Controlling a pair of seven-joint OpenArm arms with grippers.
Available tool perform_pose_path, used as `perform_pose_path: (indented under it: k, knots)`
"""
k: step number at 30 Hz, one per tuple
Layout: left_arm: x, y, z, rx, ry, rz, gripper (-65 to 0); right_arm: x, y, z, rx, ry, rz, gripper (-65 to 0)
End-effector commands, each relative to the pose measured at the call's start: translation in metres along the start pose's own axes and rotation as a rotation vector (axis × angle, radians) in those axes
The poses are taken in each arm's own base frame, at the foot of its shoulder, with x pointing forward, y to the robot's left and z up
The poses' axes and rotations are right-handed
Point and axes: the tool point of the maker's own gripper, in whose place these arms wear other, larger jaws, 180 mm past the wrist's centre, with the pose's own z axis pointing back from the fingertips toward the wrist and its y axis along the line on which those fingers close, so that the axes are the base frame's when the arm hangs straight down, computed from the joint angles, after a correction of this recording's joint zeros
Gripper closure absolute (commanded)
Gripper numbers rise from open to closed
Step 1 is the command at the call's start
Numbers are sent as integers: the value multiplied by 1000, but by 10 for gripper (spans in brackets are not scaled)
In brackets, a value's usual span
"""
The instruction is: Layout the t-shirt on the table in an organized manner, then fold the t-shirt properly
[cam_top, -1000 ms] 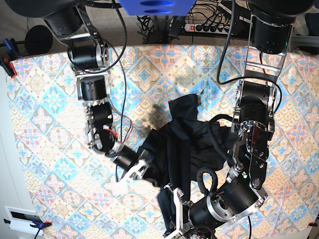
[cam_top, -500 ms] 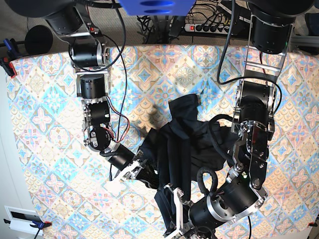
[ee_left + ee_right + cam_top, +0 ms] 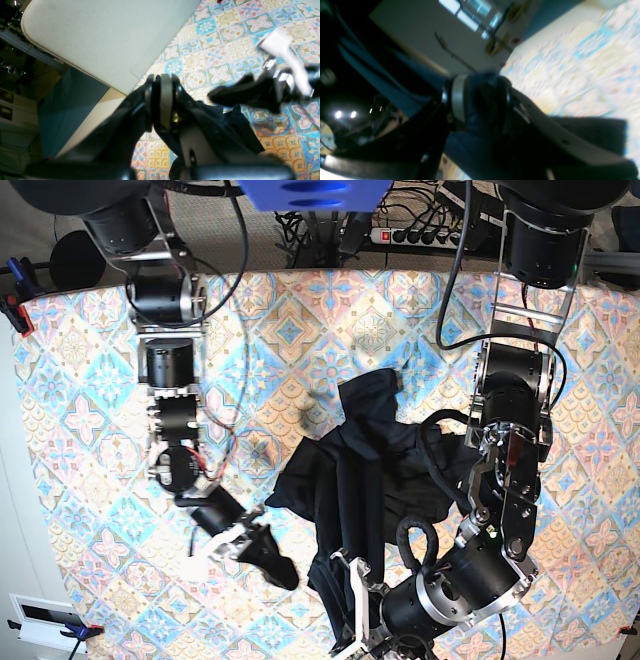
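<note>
where the black t-shirt (image 3: 370,470) lies crumpled, the pastel-tiled table (image 3: 90,430) shows around it.

Base view bright and even, light from overhead; soft faint shadows on the table (image 3: 90,430) beside the right arm (image 3: 170,395). Sharp overall. The t-shirt (image 3: 365,470) reads as a near-black mass, folds barely visible. Slight bending of the table edge at the top. Left wrist view well lit, cloth pattern sharp, but the near gripper (image 3: 162,110) is out of focus and the white part (image 3: 285,55) at right is smeared and blown out. Right wrist view heavily motion-blurred, left half very dark, window (image 3: 470,17) glaring, table (image 3: 582,62) washed out.
</note>
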Motion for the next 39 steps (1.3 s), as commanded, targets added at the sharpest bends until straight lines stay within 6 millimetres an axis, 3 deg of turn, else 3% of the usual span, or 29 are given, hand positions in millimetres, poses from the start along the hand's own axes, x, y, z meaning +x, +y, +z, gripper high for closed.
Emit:
perform_pose_path:
  k: [1, 7, 15, 17, 21, 31, 36, 39]
  knots:
    - [22, 10, 7, 31, -62, -17, 0, 20, 18, -8, 61, -45, 23, -184]
    - [22, 11, 7, 33, -61, -18, 0, 34, 25, 0, 89, -67, 17, -184]
    - [21, 15, 7, 67, -47, -31, 0, 44, 72, -5, 192, -44, 134, -184]
    - [21, 15, 7, 67, -47, -31, 0, 43, 76, -5, 202, -39, 143, -184]
    - [21, 15, 7, 68, -47, -30, 0, 32, 71, -2, 191, -24, 128, -184]
    - [22, 15, 7, 68, -49, -30, 0, -16, 76, -19, 212, 115, 120, -184]
    - [22, 16, 7, 68, -50, -29, 0, -32, 61, -20, 144, 194, 211, -184]
    - [22, 16, 7, 68, -50, -29, 0, -42, 64, -27, 144, 211, 222, -184]
